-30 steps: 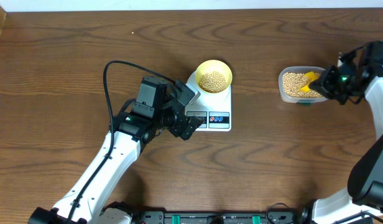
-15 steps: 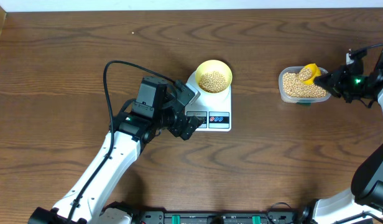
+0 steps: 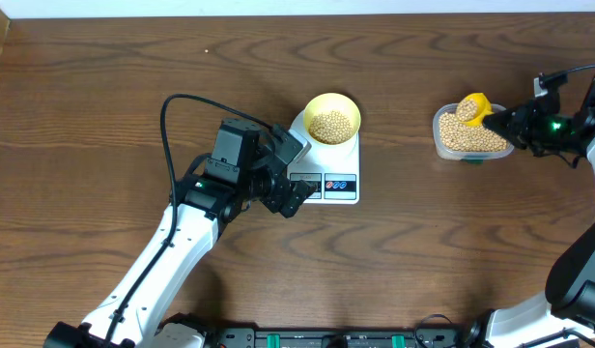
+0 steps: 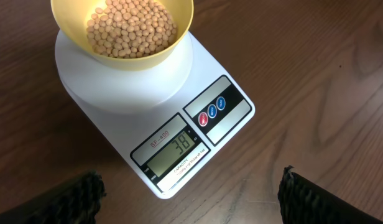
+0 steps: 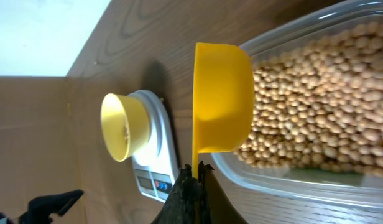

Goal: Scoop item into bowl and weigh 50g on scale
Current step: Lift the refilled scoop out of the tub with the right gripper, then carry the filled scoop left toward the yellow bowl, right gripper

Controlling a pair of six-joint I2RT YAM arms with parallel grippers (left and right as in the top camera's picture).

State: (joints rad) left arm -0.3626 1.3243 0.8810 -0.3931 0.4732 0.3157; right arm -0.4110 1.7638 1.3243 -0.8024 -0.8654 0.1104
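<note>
The pale yellow bowl sits on the white scale and holds a heap of beige beans. The scale's display reads 38. My left gripper hovers open just in front of the scale, touching nothing. At the right, my right gripper is shut on the handle of a bright yellow scoop. The scoop carries beans and hangs over the clear tub of beans. The right wrist view shows the scoop side-on above the tub, with the bowl far behind.
A black cable loops up from my left arm. The table's back edge meets a white wall. Bare brown wood lies between the scale and the tub.
My right gripper has turned and raised the scoop out of the tub's beans, now loaded. The left arm, bowl and scale have not moved.
</note>
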